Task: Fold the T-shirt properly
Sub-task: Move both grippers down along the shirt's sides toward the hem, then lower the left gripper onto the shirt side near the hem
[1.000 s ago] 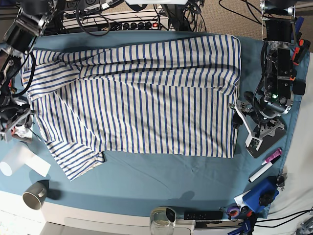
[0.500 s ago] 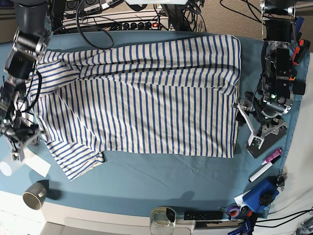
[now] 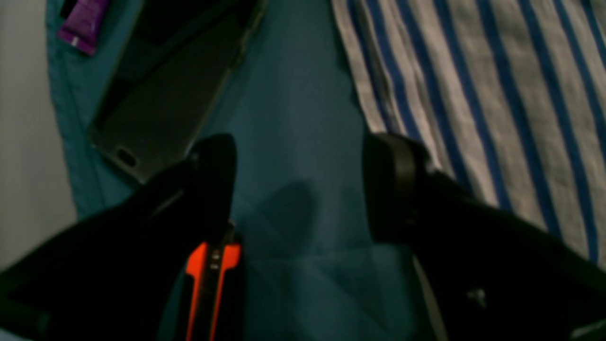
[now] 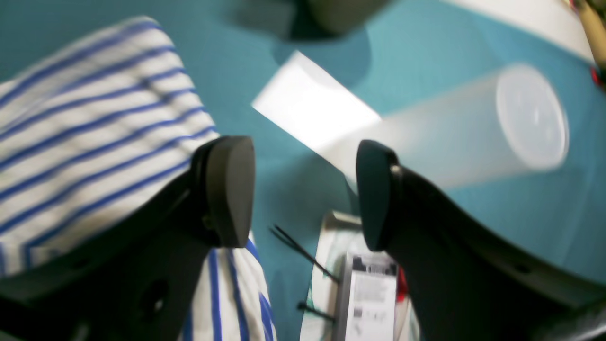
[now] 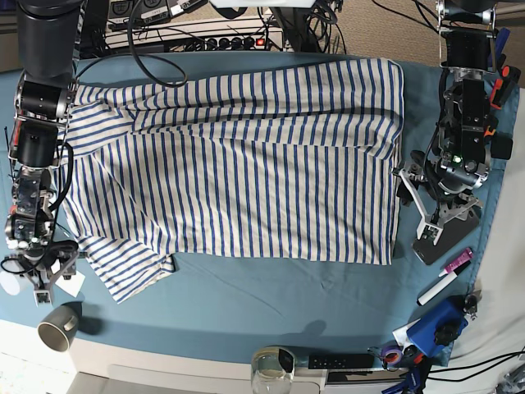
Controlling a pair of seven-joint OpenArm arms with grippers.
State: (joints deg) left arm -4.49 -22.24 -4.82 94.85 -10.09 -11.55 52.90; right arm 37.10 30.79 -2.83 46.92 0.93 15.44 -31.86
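Since the earlier frames the right gripper (image 5: 39,275) has descended to the lower-left sleeve, jaws parted, holding nothing. The white blue-striped cloth T-shirt (image 5: 238,156) lies spread across the teal tablecloth (image 5: 271,304). The left gripper (image 5: 426,205) stands released beside its right hem. No writing legible.

T-shirt (image 5: 238,156) spread across the bench (image 5: 271,304)
Its sleeve reaches the bench's front-left corner, beside a cup (image 5: 57,327); the marker (image 5: 445,275) and phone (image 5: 439,238) lie along the right edge, past the shirt's hem.
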